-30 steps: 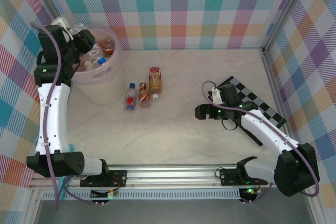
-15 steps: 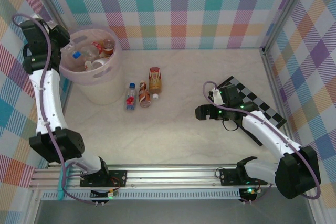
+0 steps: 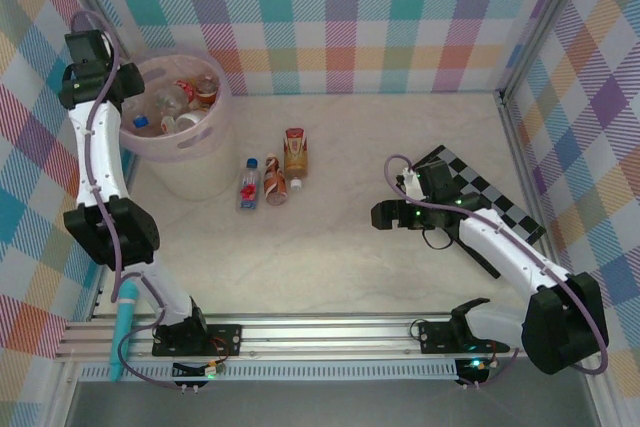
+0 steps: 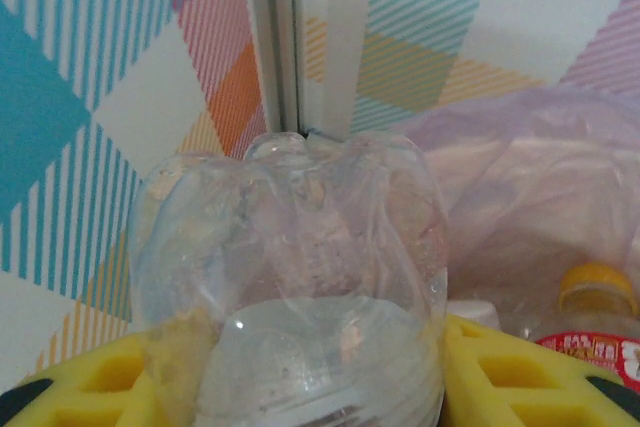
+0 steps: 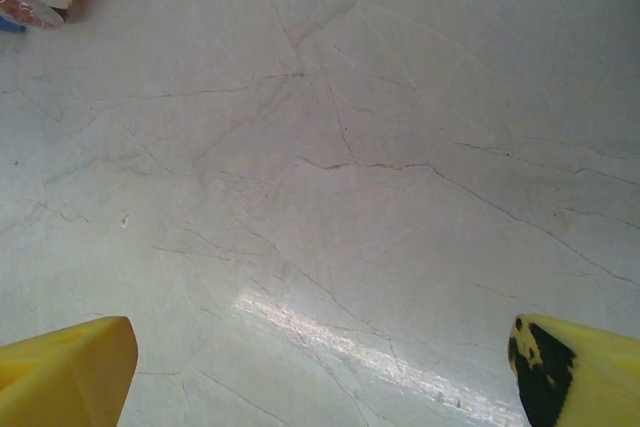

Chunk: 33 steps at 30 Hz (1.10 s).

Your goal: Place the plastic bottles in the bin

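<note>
Left end effector (image 4: 300, 392) is closed partway on a clear, crumpled plastic bottle (image 4: 290, 267), held up by the left rim of the large round translucent pale pink bin (image 3: 212, 135). We cannot tell if it is over the opening.

Several plastic bottles (image 3: 180, 102) lie in the bin. Three more plastic bottles (image 3: 273, 179) lie on the bench (image 3: 340, 277), just right of the bin.

Right end effector (image 5: 320, 377) hangs spread wide and empty over bare bench.

We judge the task well past half: one drop and three picks left.

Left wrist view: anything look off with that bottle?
Yes. The clear bottle clamped in the left claw looks crumpled, its walls dented and creased. It also faces the wall's corner post, with the bin off to its right, so it seems not to be over the bin's opening.
</note>
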Each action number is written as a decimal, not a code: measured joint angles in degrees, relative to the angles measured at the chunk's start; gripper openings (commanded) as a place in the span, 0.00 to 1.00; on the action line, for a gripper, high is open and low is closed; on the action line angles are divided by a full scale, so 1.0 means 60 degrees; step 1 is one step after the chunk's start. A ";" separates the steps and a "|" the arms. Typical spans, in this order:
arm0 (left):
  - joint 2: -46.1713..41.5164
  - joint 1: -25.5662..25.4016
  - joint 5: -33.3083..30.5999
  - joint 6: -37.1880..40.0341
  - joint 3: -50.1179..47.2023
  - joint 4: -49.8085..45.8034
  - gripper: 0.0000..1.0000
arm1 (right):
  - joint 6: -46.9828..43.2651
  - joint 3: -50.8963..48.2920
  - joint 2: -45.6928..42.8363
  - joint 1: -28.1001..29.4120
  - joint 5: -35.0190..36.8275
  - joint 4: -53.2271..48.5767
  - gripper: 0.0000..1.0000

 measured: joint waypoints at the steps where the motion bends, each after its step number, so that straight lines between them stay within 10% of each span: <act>1: 0.0095 -0.0084 -0.0022 0.0229 0.0113 -0.0146 0.33 | 0.0007 0.0000 0.0036 0.0000 -0.0025 0.0011 0.95; 13: 0.0688 -0.0404 0.0069 0.0798 0.0641 -0.1082 1.00 | 0.0175 -0.0004 0.0102 0.0000 -0.0102 0.0135 0.95; 33: -0.0619 -0.0539 0.0204 0.0317 0.0670 -0.1111 0.99 | 0.0211 -0.0018 0.0102 0.0000 -0.0255 0.0237 0.95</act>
